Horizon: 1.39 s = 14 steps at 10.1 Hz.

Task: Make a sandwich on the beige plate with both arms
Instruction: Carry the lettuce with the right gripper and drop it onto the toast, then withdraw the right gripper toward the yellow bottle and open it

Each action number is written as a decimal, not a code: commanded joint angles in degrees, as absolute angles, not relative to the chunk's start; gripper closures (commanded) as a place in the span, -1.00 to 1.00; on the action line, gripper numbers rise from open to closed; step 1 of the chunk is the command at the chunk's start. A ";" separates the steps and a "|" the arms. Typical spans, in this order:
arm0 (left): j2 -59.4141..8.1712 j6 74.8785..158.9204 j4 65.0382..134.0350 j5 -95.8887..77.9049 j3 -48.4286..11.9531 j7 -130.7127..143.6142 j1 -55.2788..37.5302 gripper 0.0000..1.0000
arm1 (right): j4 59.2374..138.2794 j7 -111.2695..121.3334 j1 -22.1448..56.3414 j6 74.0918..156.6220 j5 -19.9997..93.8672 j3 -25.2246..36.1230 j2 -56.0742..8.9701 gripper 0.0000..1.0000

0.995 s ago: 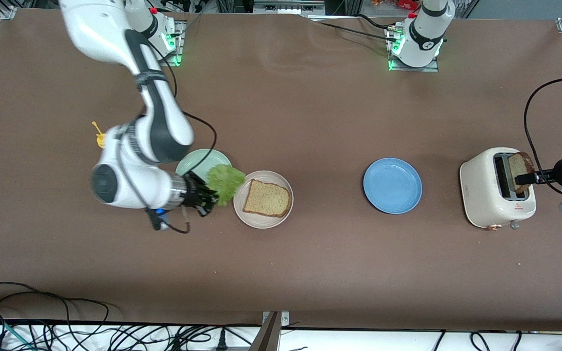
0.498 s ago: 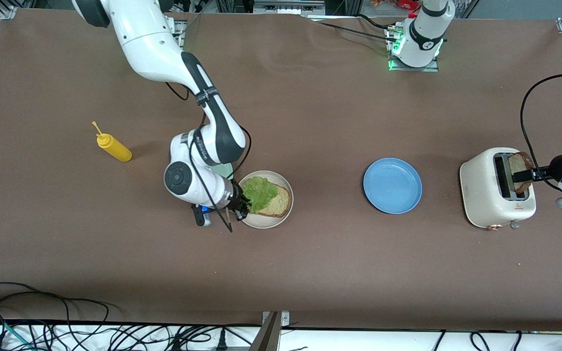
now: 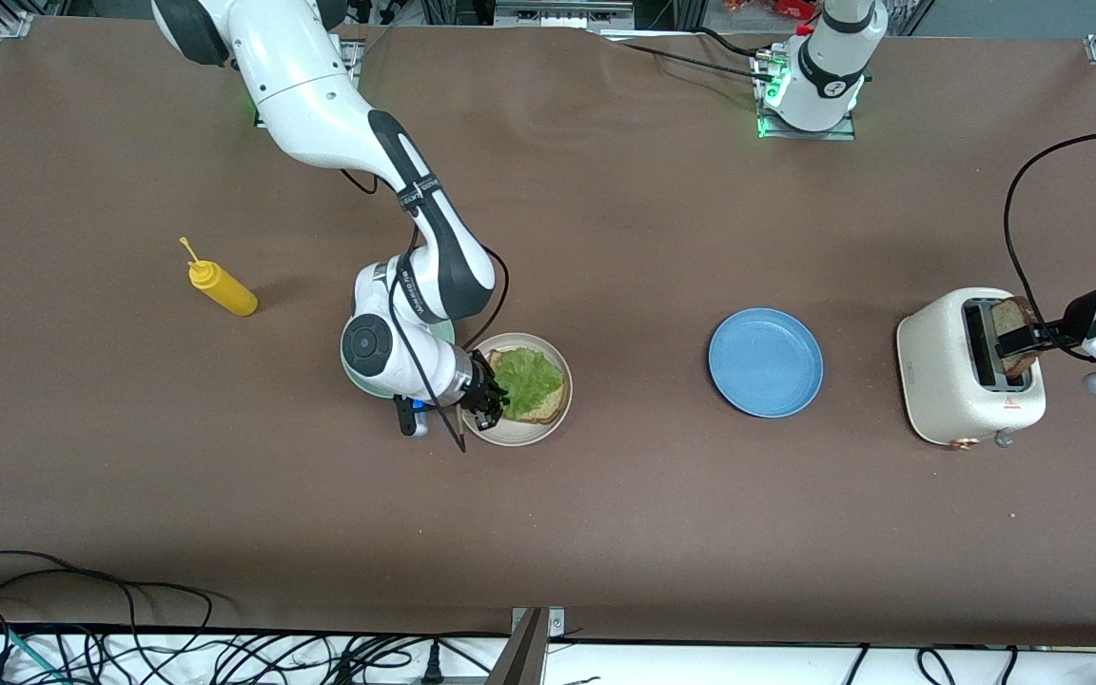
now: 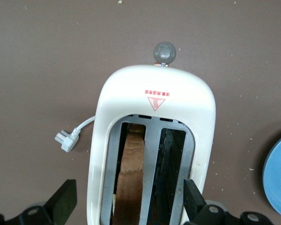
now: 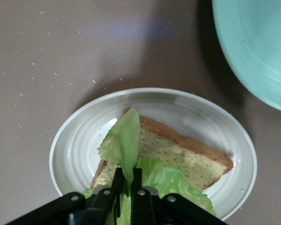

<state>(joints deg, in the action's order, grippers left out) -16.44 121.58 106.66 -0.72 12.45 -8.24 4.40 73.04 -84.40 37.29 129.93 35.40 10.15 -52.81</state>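
Observation:
On the beige plate (image 3: 521, 438) (image 5: 75, 140) lies one bread slice (image 3: 548, 411) (image 5: 189, 157). A ruffled green lettuce leaf (image 3: 531, 373) (image 5: 125, 138) drapes over it, and my right gripper (image 3: 494, 405) (image 5: 127, 180) is shut on the leaf's edge, low over the plate's rim. A second bread slice (image 3: 1014, 328) (image 4: 131, 178) stands upright in one slot of the cream toaster (image 3: 948, 371) (image 4: 154, 89). My left gripper (image 3: 1033, 340) (image 4: 127, 205) hangs open just above that slot, its fingers wide on either side of the slice and not touching it.
A mint green plate (image 3: 446, 332) (image 5: 257, 47) lies mostly under the right arm, beside the beige plate. A blue plate (image 3: 765, 362) (image 4: 278, 183) sits between the beige plate and the toaster. A yellow squeeze bottle (image 3: 222, 288) lies toward the right arm's end. The toaster's plug (image 4: 65, 138) rests on the table.
The right arm swung the lettuce from over the mint green plate onto the bread on the beige plate. The left arm shifted slightly at the toaster, gripper still open.

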 commanded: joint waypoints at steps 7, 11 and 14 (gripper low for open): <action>-11.42 128.68 116.02 -1.76 11.16 -8.35 3.69 -1.00 | 70.58 -84.29 37.00 124.14 35.51 11.94 -51.87 -1.00; -11.69 126.13 114.78 -1.32 11.25 -8.61 3.78 -1.00 | 63.28 -69.13 29.64 95.67 34.98 16.87 -45.64 -1.00; -12.04 125.33 114.79 -1.32 11.25 -9.14 4.22 -1.00 | 63.37 -50.52 25.49 81.78 30.79 21.51 -40.44 -1.00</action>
<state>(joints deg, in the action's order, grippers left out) -12.52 126.53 115.06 -0.72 11.08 -8.15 4.10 62.90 -58.25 25.59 86.56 33.48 19.50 -42.50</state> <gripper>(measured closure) 0.000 0.000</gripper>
